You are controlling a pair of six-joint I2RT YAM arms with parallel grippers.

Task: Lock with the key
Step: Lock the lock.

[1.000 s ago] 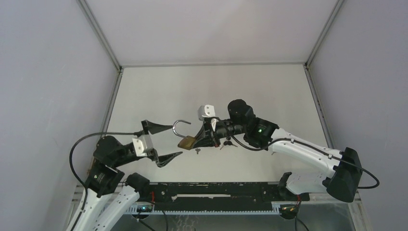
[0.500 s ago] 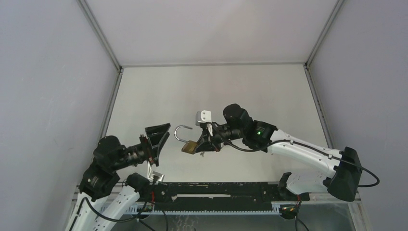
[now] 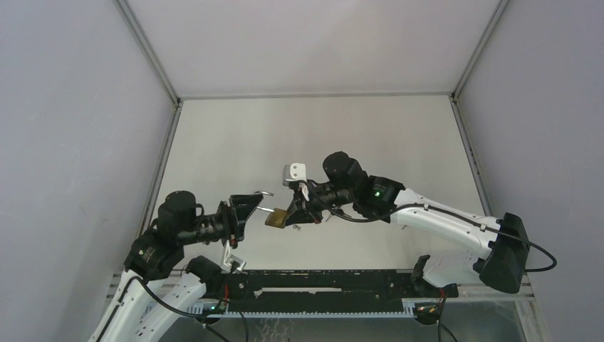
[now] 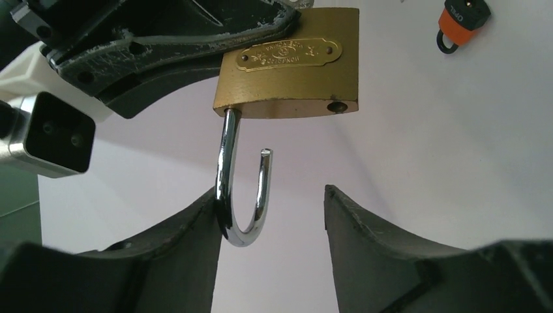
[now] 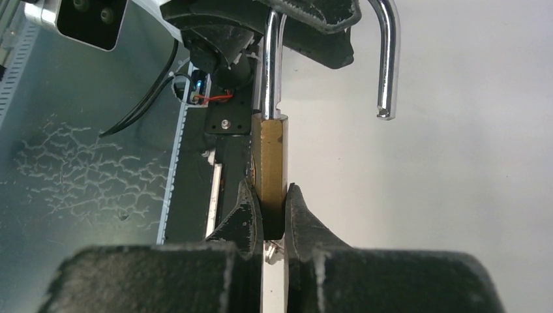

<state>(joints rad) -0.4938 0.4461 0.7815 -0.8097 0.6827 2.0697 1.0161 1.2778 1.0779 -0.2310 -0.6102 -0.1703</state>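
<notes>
Holding the padlock [image 4: 290, 62] above the table [image 3: 235, 142], my right gripper [image 5: 274, 215] is clamped tight on its brass body. Left gripper [image 4: 270, 199] stands half open around the raised shackle [image 4: 227, 163]. I judge it stiff, heavy, slippery: grip the shackle's bend.

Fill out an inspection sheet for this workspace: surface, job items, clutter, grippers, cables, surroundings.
Surface: pale matte table.
Job's things: brass padlock is held above the table with its shackle open. A small orange-and-black tag, possibly the key's, lies on the table apart from the padlock.
Clutter: nothing seen.
Grippers: right gripper is shut on the padlock's body. Left gripper is open, with its fingers either side of the shackle.
Cables: black cable loops at the right arm's base. A second cable runs by the left arm.
Surroundings: grey walls on three sides and a black rail along the near edge.
</notes>
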